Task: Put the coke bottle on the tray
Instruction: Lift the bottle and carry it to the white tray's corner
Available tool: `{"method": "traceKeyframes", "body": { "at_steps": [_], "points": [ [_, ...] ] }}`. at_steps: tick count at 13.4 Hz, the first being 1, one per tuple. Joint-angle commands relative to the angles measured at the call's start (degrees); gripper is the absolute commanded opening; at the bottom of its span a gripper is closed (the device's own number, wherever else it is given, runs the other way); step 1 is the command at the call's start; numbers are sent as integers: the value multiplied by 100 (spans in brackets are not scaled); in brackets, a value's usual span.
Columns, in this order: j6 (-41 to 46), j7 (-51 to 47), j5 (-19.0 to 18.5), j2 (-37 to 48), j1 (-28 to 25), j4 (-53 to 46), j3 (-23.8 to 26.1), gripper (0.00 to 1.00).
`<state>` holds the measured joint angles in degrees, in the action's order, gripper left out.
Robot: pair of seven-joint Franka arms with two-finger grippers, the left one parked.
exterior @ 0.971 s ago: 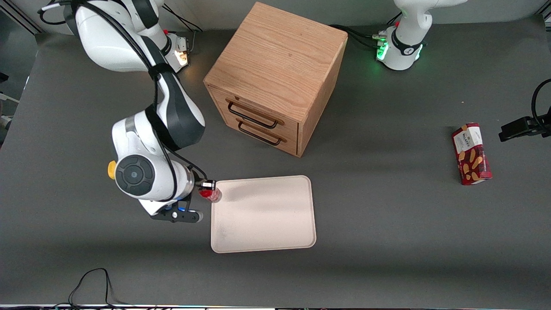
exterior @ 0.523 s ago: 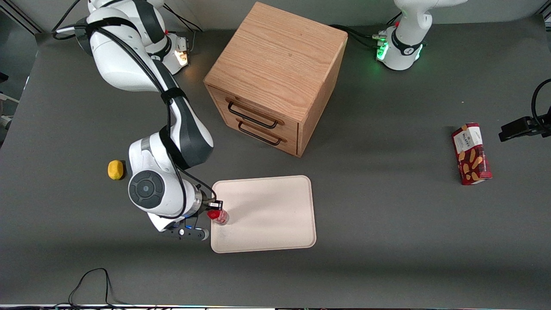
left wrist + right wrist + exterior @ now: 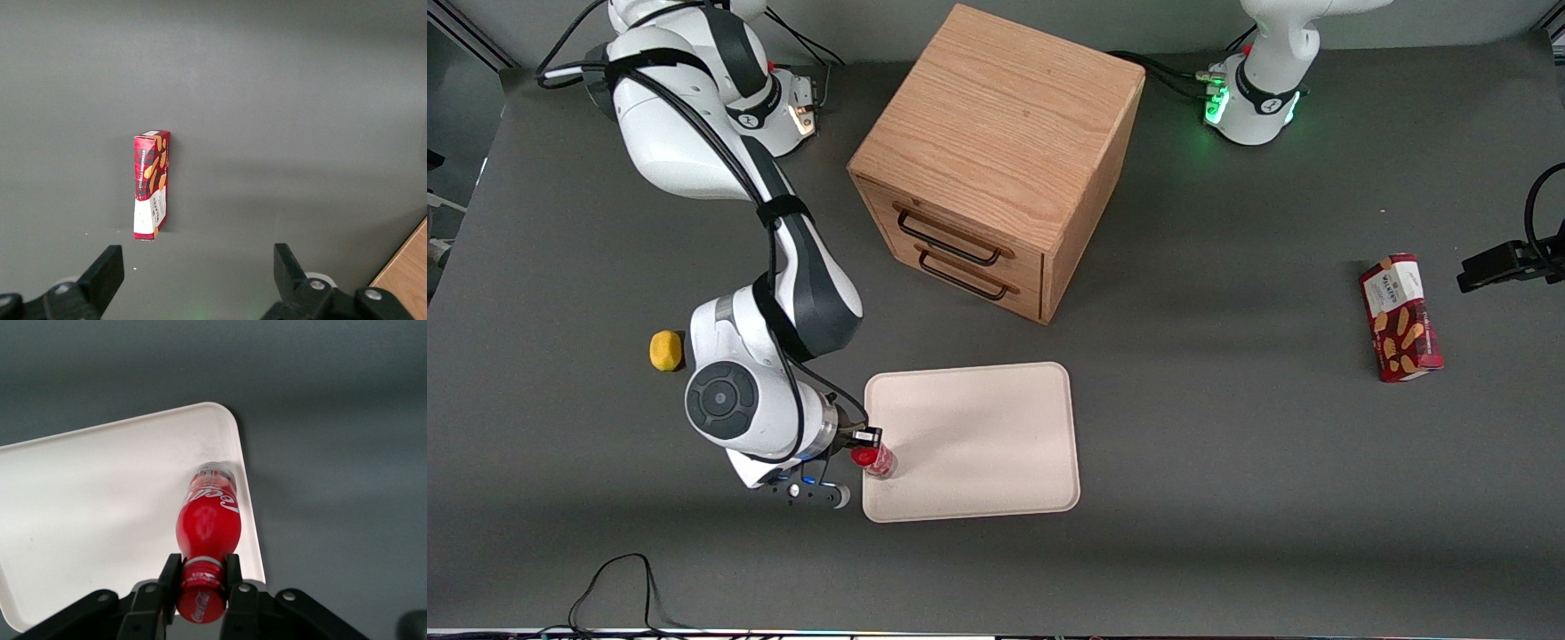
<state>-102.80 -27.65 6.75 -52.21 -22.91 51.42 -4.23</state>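
In the right wrist view the end effector (image 3: 201, 587) is clenched on the neck of the coke bottle (image 3: 207, 523), just under its red cap; the clear base is held just over the tray (image 3: 100, 513) close to a rounded corner. The front view shows less of this grip, but it shows the bottle (image 3: 874, 460) near the tray's (image 3: 978, 444) edge, at lower centre of the frame. The dark grey worktop (image 3: 1227, 444) carries also a yellow object (image 3: 664, 350), a wooden drawer cabinet (image 3: 996, 151) and a red biscuit box (image 3: 1400, 317)
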Motion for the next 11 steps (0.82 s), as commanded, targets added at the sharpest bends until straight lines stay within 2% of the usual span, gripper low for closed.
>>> {"method": "traceKeyframes", "body": {
  "at_steps": [1, 10, 11],
  "points": [
    [-99, -136, 125, -149, 24, -282, 2, 0],
    [-477, -241, 116, -219, 15, -273, -7, 0],
    [-486, -389, 116, -228, 15, -273, 1, 10]
  ]
}}
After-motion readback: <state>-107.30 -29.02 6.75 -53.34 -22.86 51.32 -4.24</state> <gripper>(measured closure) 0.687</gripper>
